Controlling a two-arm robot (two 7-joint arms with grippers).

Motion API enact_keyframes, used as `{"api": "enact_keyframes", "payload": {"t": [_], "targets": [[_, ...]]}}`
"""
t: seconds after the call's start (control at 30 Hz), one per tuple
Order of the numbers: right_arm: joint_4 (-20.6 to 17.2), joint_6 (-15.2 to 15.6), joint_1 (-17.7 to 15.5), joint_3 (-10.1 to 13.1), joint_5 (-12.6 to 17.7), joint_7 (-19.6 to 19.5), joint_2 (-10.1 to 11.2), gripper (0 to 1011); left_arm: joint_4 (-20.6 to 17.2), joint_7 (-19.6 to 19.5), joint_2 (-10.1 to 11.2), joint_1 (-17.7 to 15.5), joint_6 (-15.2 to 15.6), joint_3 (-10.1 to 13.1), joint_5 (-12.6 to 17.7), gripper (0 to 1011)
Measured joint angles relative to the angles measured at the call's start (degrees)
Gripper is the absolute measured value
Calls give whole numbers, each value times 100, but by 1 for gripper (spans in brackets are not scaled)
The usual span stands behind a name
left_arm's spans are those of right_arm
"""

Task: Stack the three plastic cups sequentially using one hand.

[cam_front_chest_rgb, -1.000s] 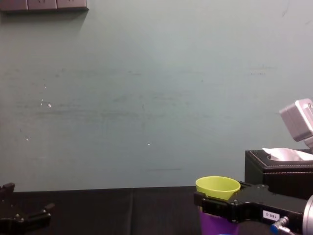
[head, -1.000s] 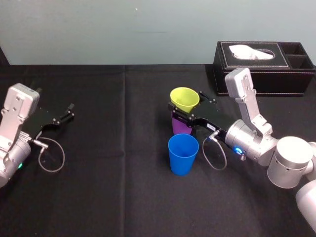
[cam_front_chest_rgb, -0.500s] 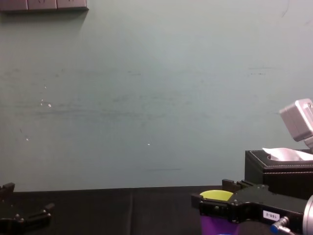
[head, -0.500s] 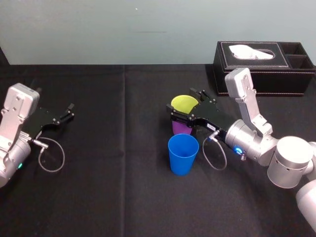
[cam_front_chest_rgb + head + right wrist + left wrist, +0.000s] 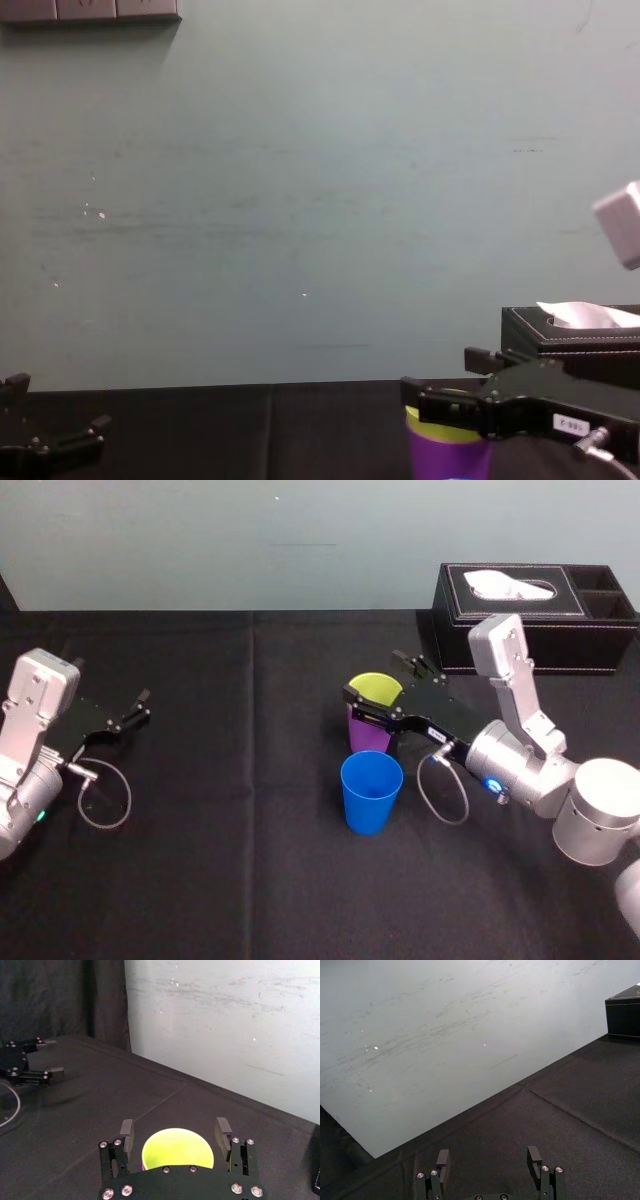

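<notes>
Having seated the yellow-green cup point(image 5: 372, 688) inside the purple cup point(image 5: 366, 738), the right gripper point(image 5: 377, 679) stands released, jaws spread beside its rim; the blue cup point(image 5: 371, 792) waits nearby, the left gripper point(image 5: 141, 706) parked, unclenched.

Pale teal wall point(image 5: 300, 200), scuffed. Black-clothed tabletop point(image 5: 220, 860), one seam point(image 5: 251, 730) running back. Dark curtain point(image 5: 60, 1000) beside the wall.

My right gripper point(image 5: 375, 676) has its fingers wide on either side of the yellow-green cup point(image 5: 372, 690) nested in the purple cup point(image 5: 368, 736), clear of its rim. The blue cup point(image 5: 371, 792) stands close in front of that pair, the black tissue box point(image 5: 535, 610) behind to my right. Bare table point(image 5: 230, 810) lies open leftward up to my idle left gripper point(image 5: 145, 705)
</notes>
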Motion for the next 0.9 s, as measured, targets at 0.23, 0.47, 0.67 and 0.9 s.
{"api": "enact_keyframes", "payload": {"t": [0.23, 0.47, 0.67, 0.9], "targets": [[-662, 35, -453, 177, 141, -12, 259, 1003, 0, 0, 0, 0, 0, 0, 0, 1011], [-1178, 34, -992, 376, 347, 1, 555, 1003, 0, 0, 0, 0, 0, 0, 0, 1011], [-1613, 33, -1632, 613, 539, 64, 964, 1003, 0, 0, 0, 0, 0, 0, 0, 1012], [-1882, -106, -2162, 793, 498, 78, 1316, 1003, 0, 0, 0, 0, 0, 0, 0, 1011]]}}
